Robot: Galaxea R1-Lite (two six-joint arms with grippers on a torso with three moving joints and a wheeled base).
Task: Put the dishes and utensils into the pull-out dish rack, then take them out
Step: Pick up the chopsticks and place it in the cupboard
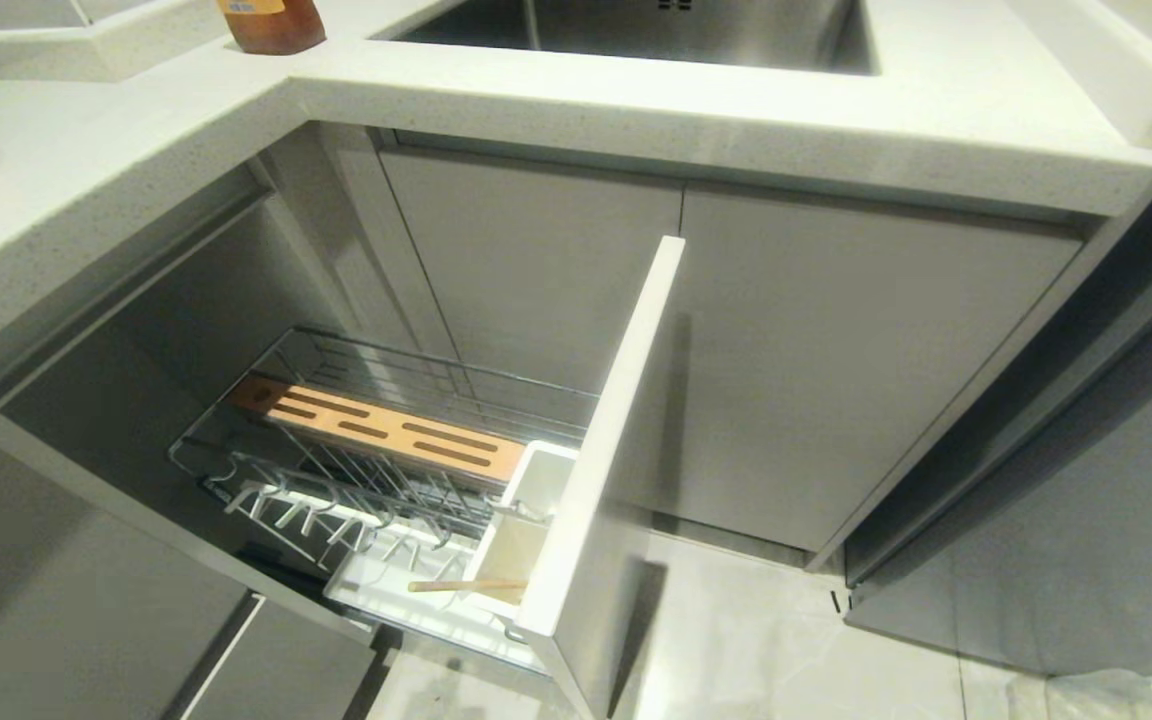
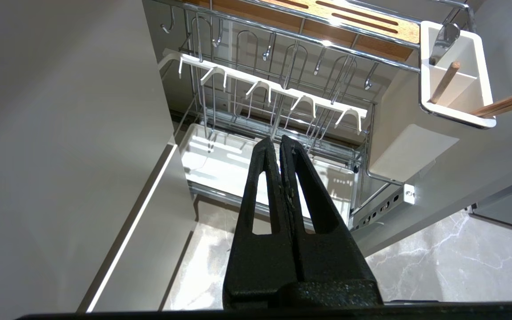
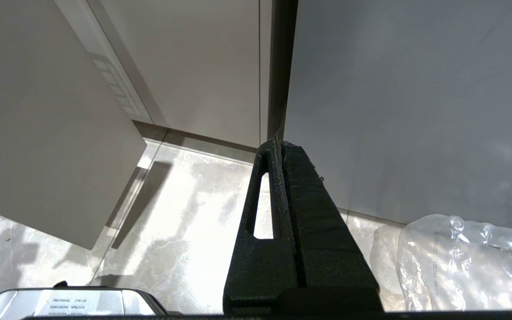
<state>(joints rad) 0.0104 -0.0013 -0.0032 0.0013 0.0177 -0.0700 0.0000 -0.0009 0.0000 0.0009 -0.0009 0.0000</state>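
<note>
Rack (image 1: 386, 440) pulled out, chopsticks (image 2: 505, 104) in its cup (image 2: 456, 71) by the front panel (image 1: 606, 450); left tool (image 2: 280, 138), right tool (image 3: 279, 142) pressed together, empty.

**Chrome, wood and speckled stone**

The pull-out dish rack (image 1: 336, 470) is shiny chrome wire with a matt light-wood slotted strip (image 1: 381, 430) and smooth white plastic utensil cups (image 2: 456, 75). The chopsticks (image 2: 505, 104) look like bare wood. The countertop (image 1: 636, 100) is speckled stone (faintly glossy); the floor (image 3: 185, 231) is polished marble-like tile.
</note>
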